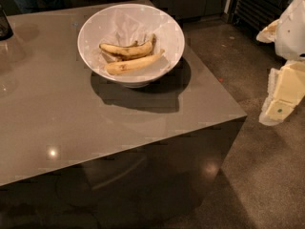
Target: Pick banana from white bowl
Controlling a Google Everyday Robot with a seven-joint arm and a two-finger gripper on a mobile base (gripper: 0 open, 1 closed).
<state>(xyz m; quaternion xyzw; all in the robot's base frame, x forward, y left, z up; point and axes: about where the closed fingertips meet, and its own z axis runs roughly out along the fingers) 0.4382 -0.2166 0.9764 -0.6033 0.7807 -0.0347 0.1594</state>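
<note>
Since the gripper [281, 99] hung off to the right of the grey table [71, 128], over the floor and well apart from everything on the tabletop, the task looked barely begun. Reaching, grasping and lifting were all left to do. The gripper was fully open.

Farther back, toward the table's far right, stood one white bowl [90, 23]. It held two bananas lying side by side across its bottom. The banana [136, 63] to be picked was the nearer one, pale yellow and fairly straight, resting against the bowl's near wall. Just behind it, and seemingly touching it, lay the curved banana [126, 49] with dark streaks, which was to stay put. At the far left corner of the table sat one dark object [5, 25], cut off by the picture's edge.
</note>
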